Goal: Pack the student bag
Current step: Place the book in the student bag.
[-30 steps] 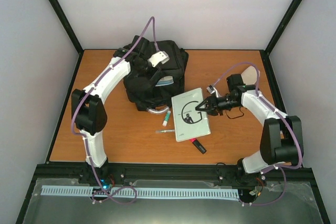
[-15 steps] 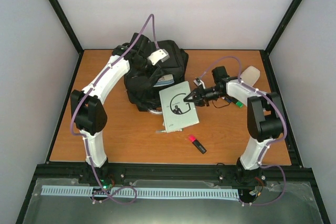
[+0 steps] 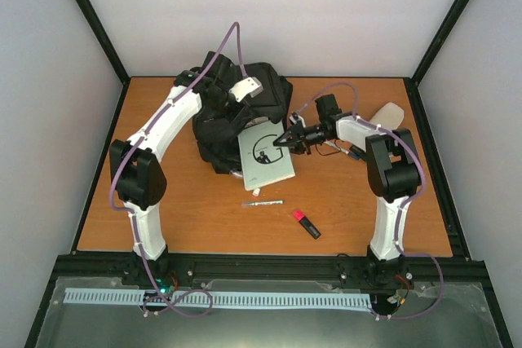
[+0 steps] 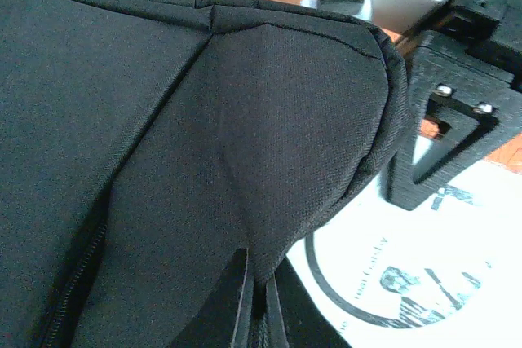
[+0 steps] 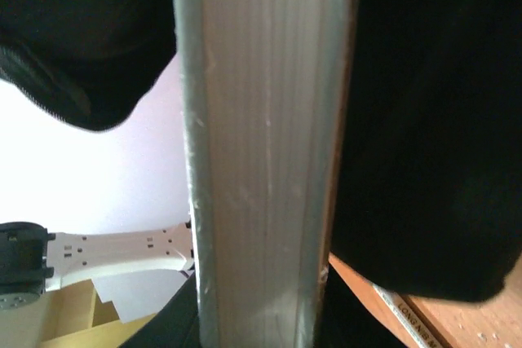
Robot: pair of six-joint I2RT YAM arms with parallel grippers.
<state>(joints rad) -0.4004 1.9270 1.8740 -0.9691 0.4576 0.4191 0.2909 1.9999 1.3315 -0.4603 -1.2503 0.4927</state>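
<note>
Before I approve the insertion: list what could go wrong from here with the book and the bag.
The white book is held by one edge in the right tool; it could pivot or slip. Its leading edge may snag the student bag fabric if the left tool loses its pinch and the opening closes.

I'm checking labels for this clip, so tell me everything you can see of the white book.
The white book is thick, and its pale cover carries a black ring-shaped graphic and small print. The right gripper is shut on its right edge, and the right wrist view shows the pale page block between the jaws. The book lies slanted, its far end against the student bag, whose black fabric overhangs the cover in the left wrist view. Whether its near edge rests on the table cannot be told.
</note>
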